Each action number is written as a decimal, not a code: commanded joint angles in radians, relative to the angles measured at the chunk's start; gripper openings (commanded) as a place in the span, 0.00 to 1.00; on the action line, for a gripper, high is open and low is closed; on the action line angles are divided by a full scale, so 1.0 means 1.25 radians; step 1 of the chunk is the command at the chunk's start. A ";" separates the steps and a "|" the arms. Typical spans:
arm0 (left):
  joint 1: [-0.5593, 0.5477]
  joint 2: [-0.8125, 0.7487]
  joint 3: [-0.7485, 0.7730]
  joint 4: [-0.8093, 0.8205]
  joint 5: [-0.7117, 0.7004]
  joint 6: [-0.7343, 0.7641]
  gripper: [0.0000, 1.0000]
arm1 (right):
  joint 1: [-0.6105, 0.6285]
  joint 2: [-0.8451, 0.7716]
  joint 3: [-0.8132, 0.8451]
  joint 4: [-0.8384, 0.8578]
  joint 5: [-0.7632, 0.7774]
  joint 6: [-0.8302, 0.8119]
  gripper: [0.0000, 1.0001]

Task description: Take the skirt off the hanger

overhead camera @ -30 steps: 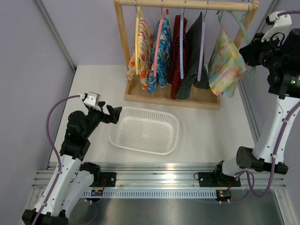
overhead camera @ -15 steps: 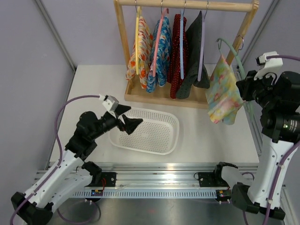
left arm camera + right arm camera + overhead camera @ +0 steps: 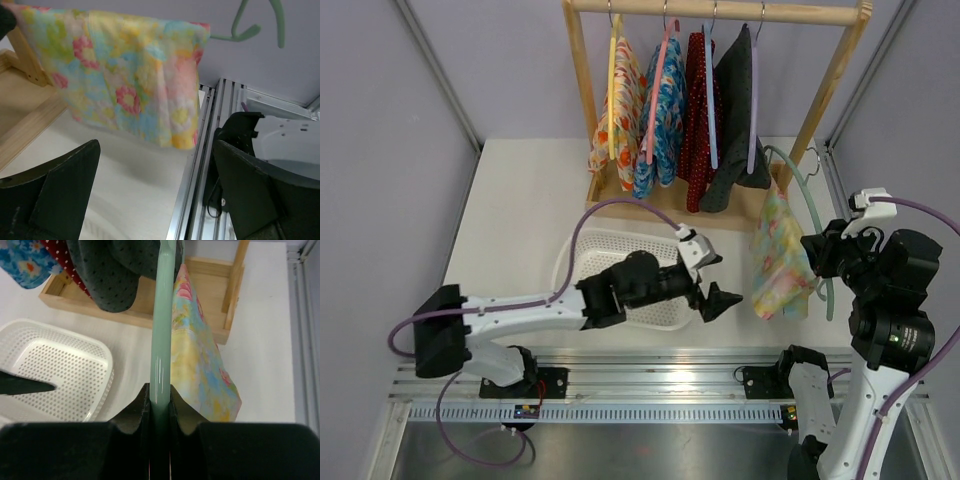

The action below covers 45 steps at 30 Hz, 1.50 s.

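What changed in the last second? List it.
The right claw carried the green hanger and skirt from the rack, down and nearer. The left claw swung right across the basket toward the skirt. Unchanged: right grip, left claw open, four other garments hanging.

The left arm (image 3: 535, 308) covers much of the basket (image 3: 600, 250); the green hanger (image 3: 161, 340) runs off the right wrist view's top edge.

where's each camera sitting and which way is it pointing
Top external: above and behind the robot, looking down at the rack, the basket, the left arm and the right arm.
Left wrist: on the left arm, facing the skirt; the open left gripper frames the view.
Right wrist: on the right arm, looking along the green hanger clamped in the right gripper.
Shared: both wrist views show the skirt.
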 commanded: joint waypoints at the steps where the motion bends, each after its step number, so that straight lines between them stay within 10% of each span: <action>1: -0.016 0.110 0.086 0.175 -0.021 -0.004 0.99 | -0.014 -0.027 -0.025 0.104 -0.099 0.031 0.00; 12: -0.054 0.406 0.298 0.124 -0.057 0.017 0.92 | -0.040 -0.058 -0.068 0.122 -0.156 0.049 0.00; 17: -0.054 0.427 0.317 0.107 -0.113 0.039 0.16 | -0.048 -0.064 -0.075 0.127 -0.138 0.047 0.00; 20: -0.055 0.392 0.307 0.088 -0.101 0.044 0.00 | -0.052 -0.062 -0.081 0.131 -0.102 0.040 0.00; 35: -0.049 -0.022 0.092 -0.053 -0.080 0.113 0.00 | -0.053 0.008 -0.125 0.193 0.101 -0.026 0.00; 45: -0.045 -0.091 0.228 -0.187 0.002 0.113 0.00 | -0.053 0.034 -0.145 0.222 0.092 -0.089 0.00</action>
